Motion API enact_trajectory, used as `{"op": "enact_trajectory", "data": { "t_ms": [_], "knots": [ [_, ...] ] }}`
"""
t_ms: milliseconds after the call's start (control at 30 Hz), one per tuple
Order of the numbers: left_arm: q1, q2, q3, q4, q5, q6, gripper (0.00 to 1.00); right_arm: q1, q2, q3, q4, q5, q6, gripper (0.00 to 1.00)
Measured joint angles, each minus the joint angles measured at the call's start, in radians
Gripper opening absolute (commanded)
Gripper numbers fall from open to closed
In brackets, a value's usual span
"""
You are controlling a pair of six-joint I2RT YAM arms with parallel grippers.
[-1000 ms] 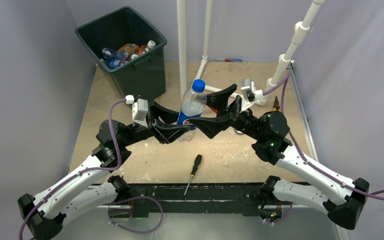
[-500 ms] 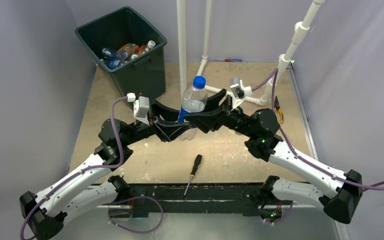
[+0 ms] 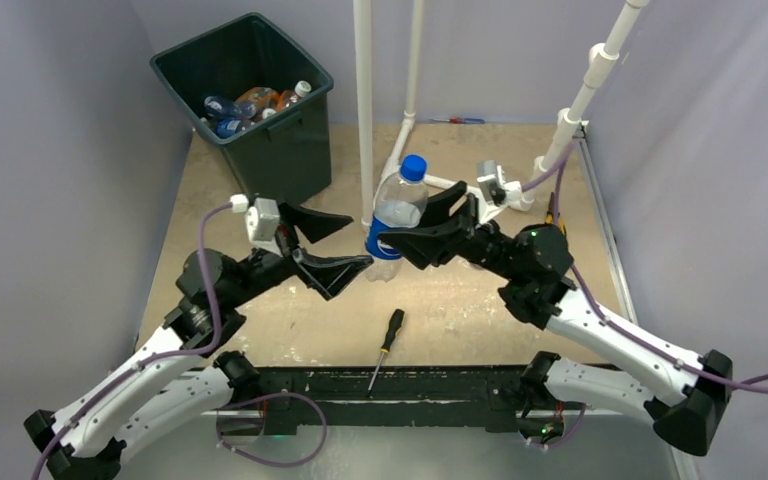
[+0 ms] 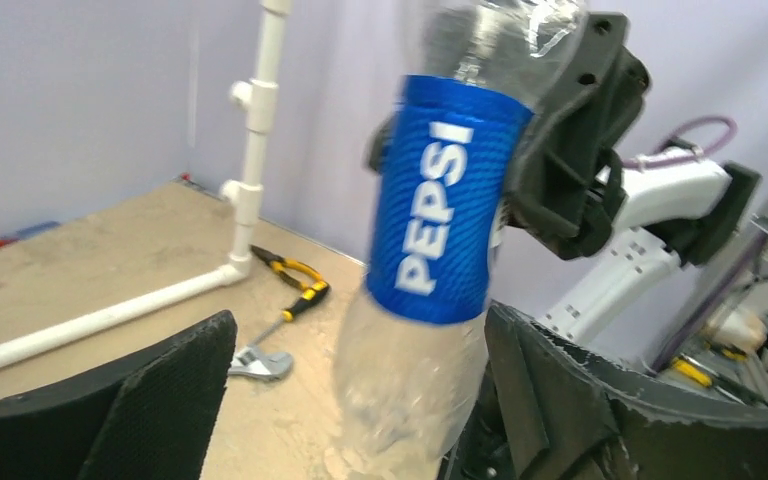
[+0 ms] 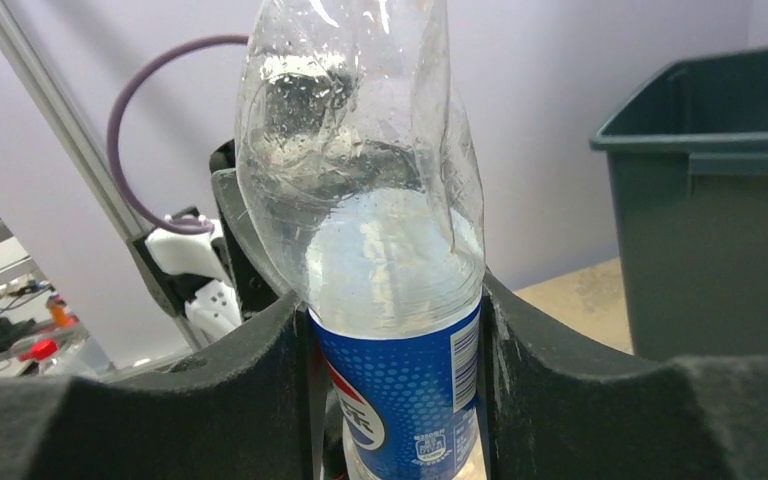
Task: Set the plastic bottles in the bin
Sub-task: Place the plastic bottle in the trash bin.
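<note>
Left pincer [image 3: 357,240] released bottle [image 3: 397,205] (right pincer [image 3: 415,226] grips).

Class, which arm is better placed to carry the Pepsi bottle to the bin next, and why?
Right, probably. The right pincer is shut on the Pepsi bottle, while the left pincer stands open beside it, holding nothing, although the bin stands further to the left.

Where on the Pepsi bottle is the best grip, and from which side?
The Pepsi bottle: grip across its blue label band, side-on from the right, as the right claw does. It stands nearly upright, and the clear shell above looks dented.
</note>
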Motion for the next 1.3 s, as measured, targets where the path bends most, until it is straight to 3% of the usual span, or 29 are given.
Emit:
{"op": "enact_trajectory", "data": {
  "t_ms": [200,367,667,833,1033,1100,1233,1300],
  "knots": [
    [0.000,-0.135,0.003,-0.063,-0.175,0.019,0.99,0.000,-0.138,-0.013,-0.087,0.049,-0.095,0.22],
    [0.000,-0.108,0.069,-0.029,-0.235,0.052,0.99,0.000,-0.179,-0.032,-0.169,0.068,-0.163,0.22],
    [0.000,0.233,0.404,0.055,-0.107,0.093,0.98,0.000,-0.170,-0.065,-0.294,0.066,-0.214,0.21],
    [0.000,0.388,0.528,0.016,-0.026,0.095,0.98,0.000,-0.169,-0.065,-0.312,0.064,-0.226,0.21],
    [0.001,0.436,0.555,-0.027,0.017,0.093,0.79,-0.002,-0.165,-0.072,-0.340,0.068,-0.236,0.20],
    [0.001,0.434,0.555,-0.027,0.033,0.091,0.77,-0.002,-0.166,-0.072,-0.341,0.068,-0.240,0.20],
    [0.001,0.434,0.556,-0.032,0.063,0.085,0.91,-0.001,-0.164,-0.072,-0.343,0.070,-0.243,0.20],
    [0.001,0.432,0.557,-0.039,0.074,0.085,0.92,-0.001,-0.162,-0.072,-0.342,0.076,-0.243,0.20]
  ]
}}
